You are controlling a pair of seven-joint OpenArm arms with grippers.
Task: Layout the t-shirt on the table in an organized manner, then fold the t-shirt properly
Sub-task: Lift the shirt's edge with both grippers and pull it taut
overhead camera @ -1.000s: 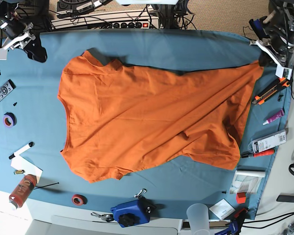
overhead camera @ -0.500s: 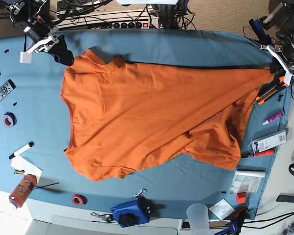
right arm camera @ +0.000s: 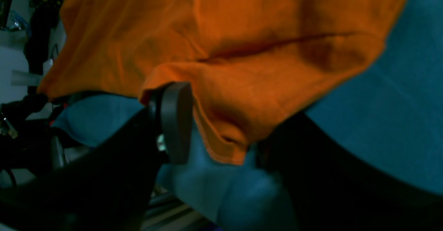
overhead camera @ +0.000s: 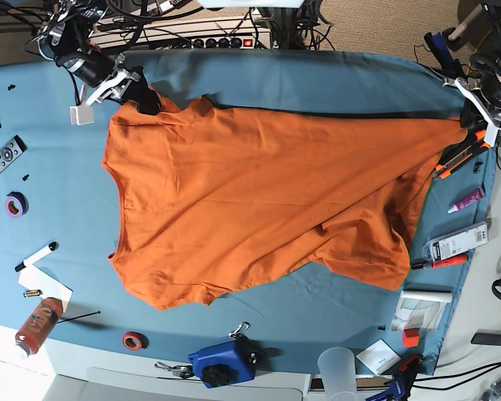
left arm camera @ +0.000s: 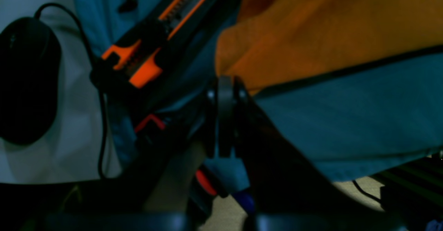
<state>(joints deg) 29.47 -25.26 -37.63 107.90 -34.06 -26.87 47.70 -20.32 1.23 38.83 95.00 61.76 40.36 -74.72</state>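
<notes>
L gripper point(left arm camera: 225, 85): jaws closed tight, pinching the corner of the orange t-shirt point(overhead camera: 250, 209) at the far-right table edge. In the L wrist view the cloth comes straight off the fingertips and hangs a bit above the table point(overhead camera: 317, 79), w/ a dark shadow line under its edge.

R gripper point(right arm camera: 218, 127): jaws apart, wide gap. The sleeve hem sits btwn them; the round pad point(right arm camera: 174, 120) is against the cloth edge on one side, the other finger is dark and blurred, can't tell if it touches. Not clamped. In the base view it's at the shirt's far-left sleeve/shoulder corner.

Shirt: spread across mid-table, collar end left, hem end right. Far edge pulled fairly straight btwn the two arms. Near-right part rumpled w/ diagonal creases; near-left sleeve lies flat.

Around the margins:
- orange/black utility knife point(overhead camera: 461, 154) just beside the L gripper, right edge
- marker point(overhead camera: 35, 256) and purple tape roll point(overhead camera: 15, 204), left
- remote point(overhead camera: 3, 159), far left
- red tape roll point(overhead camera: 134, 340) and blue tool point(overhead camera: 223, 364), near edge
- clear cup point(overhead camera: 336, 372), near right
- black mouse point(left arm camera: 26, 78) off the table, L wrist view
</notes>
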